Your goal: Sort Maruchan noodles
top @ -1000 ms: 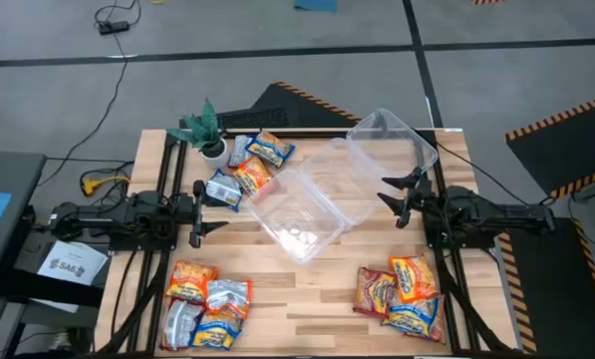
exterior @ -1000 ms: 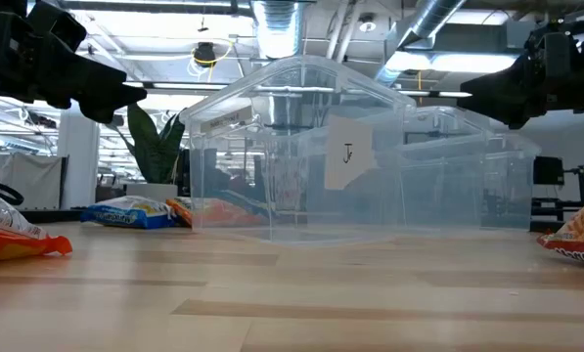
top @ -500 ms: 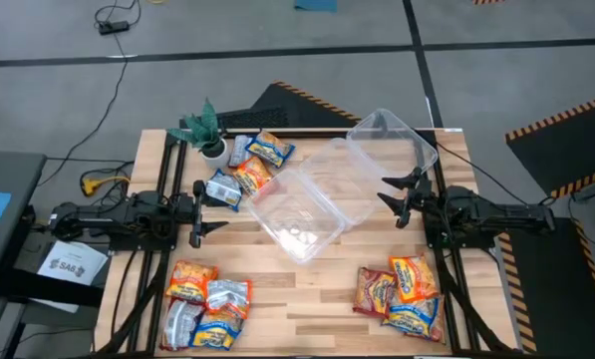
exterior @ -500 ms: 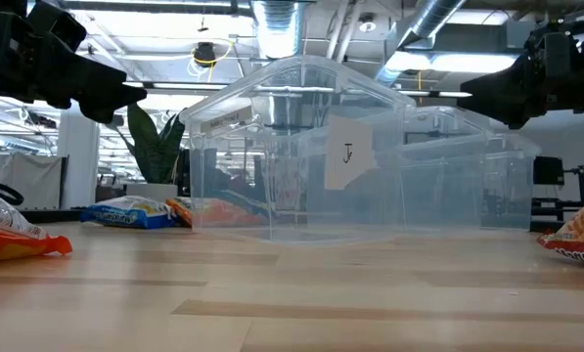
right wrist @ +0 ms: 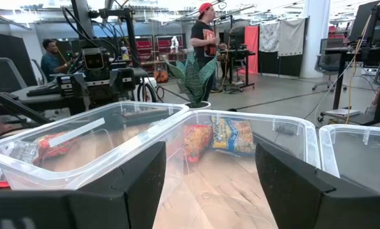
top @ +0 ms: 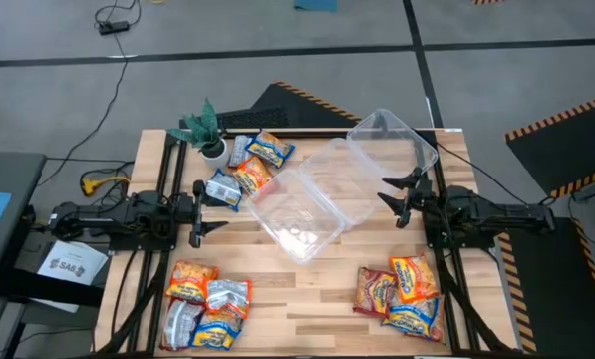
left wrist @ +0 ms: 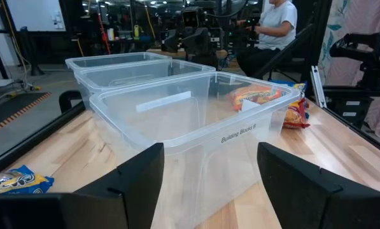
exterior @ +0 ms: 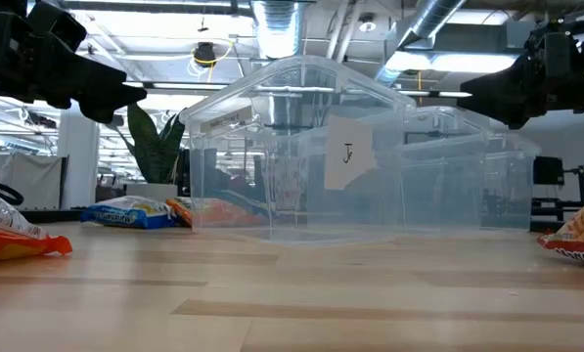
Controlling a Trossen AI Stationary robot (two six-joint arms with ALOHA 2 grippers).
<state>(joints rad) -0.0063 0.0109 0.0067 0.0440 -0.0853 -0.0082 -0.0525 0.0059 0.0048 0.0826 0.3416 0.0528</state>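
Note:
Maruchan noodle packets lie flat on the table in three heaps: near the far left by the plant (top: 249, 168), at the near left corner (top: 205, 303) and at the near right corner (top: 401, 289). My left gripper (top: 198, 211) hovers open above the table's left side, fingers pointing at the clear tubs. My right gripper (top: 399, 197) hovers open on the right, facing the tubs from the other side. Both hang above the table in the low view, left (exterior: 115, 93) and right (exterior: 487, 93). The wrist views show wide gaps between the fingers, left (left wrist: 209, 184) and right (right wrist: 209, 184).
Three clear plastic tubs stand mid-table, in a row from near the centre (top: 297, 211) toward the far right (top: 389, 140), touching each other. A small potted green plant (top: 205, 130) stands at the far left corner. People show in the room beyond (right wrist: 205, 38).

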